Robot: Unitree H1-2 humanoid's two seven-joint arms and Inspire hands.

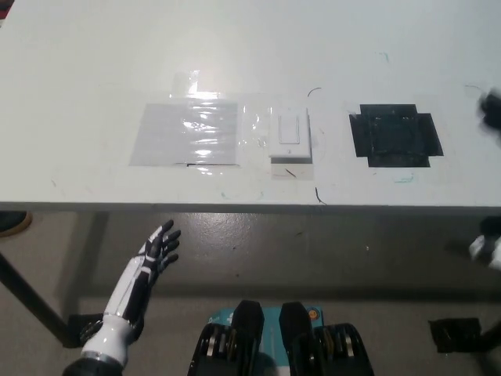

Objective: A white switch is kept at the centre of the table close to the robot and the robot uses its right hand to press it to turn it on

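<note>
The white switch (pixel 290 135) lies flat on the white table (pixel 94 63), near its front edge at the centre. My black right hand (pixel 491 111) shows only as a blurred dark shape at the picture's right edge, well right of the switch and apart from it. My white left hand (pixel 156 252) rests open below the table's front edge at the lower left, holding nothing.
A black tape square (pixel 395 135) is stuck to the table right of the switch. Left of the switch lies a shiny clear tape patch (pixel 188 131). A blurred pale and dark shape (pixel 485 247) sits at the right edge below the table.
</note>
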